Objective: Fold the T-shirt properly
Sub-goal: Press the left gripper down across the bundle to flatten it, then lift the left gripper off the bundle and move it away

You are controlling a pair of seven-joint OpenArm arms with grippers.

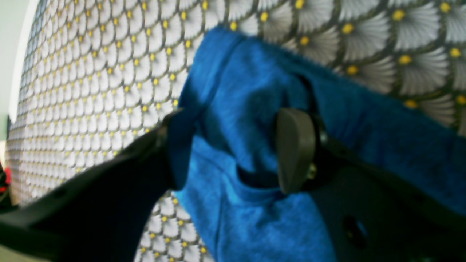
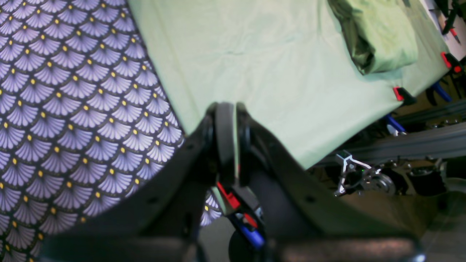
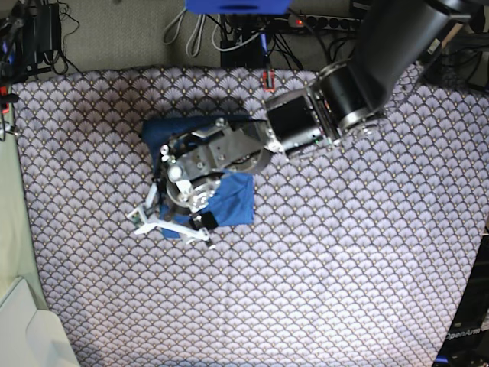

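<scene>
The blue T-shirt (image 3: 233,196) lies folded into a rough rectangle on the patterned tablecloth (image 3: 344,252), left of centre in the base view. My left arm (image 3: 306,122) reaches down over it and hides most of it. In the left wrist view, my left gripper (image 1: 235,149) is open, its fingers (image 1: 295,149) spread either side of a raised fold of the T-shirt (image 1: 255,83). My right gripper (image 2: 231,138) is shut with nothing in it, hanging over the border between the tablecloth (image 2: 65,109) and a pale green sheet (image 2: 255,54). Part of the right arm appears at the upper left edge of the base view.
A folded green cloth (image 2: 378,32) rests on the pale green sheet, with red clamps (image 2: 398,94) along that sheet's edge. Cables and power strips (image 3: 229,34) run behind the table's far edge. A white object (image 3: 30,329) sits at the lower left corner.
</scene>
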